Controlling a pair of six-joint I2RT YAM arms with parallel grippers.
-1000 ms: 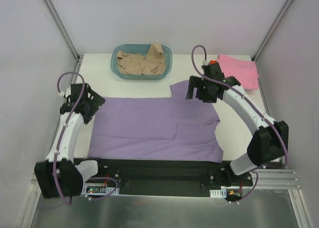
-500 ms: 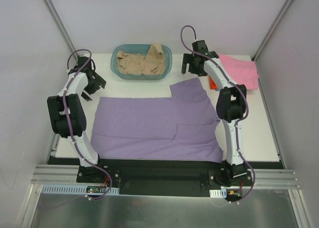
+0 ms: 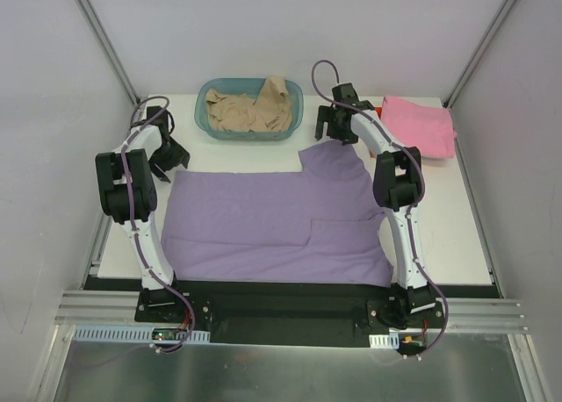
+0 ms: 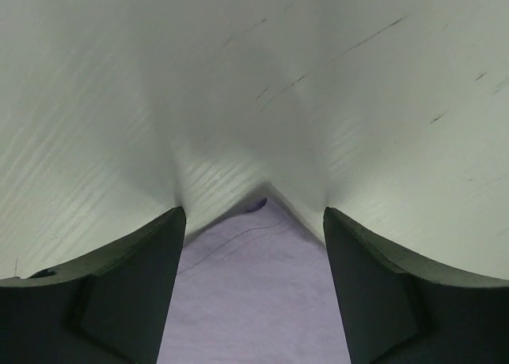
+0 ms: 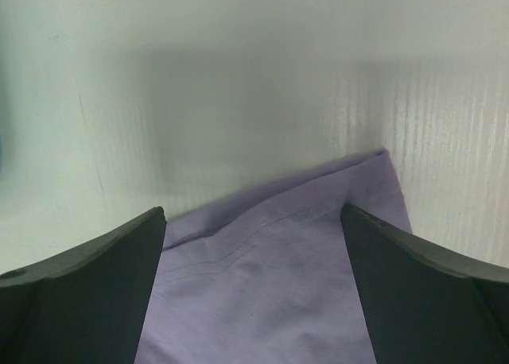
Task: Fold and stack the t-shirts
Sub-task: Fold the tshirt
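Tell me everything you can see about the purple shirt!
The purple shirt is soft, cotton-looking cloth, spread flat and mostly smooth across the white table. A sleeve with a stitched hem sticks out at its far right corner. One layer is folded over on the right side. Its near edge reaches the table's front. The left pincer is over its far left corner and the right pincer over the sleeve, both open. I cannot tell whether they touch it.

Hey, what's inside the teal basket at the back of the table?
Crumpled beige cloth fills the basket, with one fold poking up above the rim. Whether it is one shirt or several, and what lies beneath it, is hidden.
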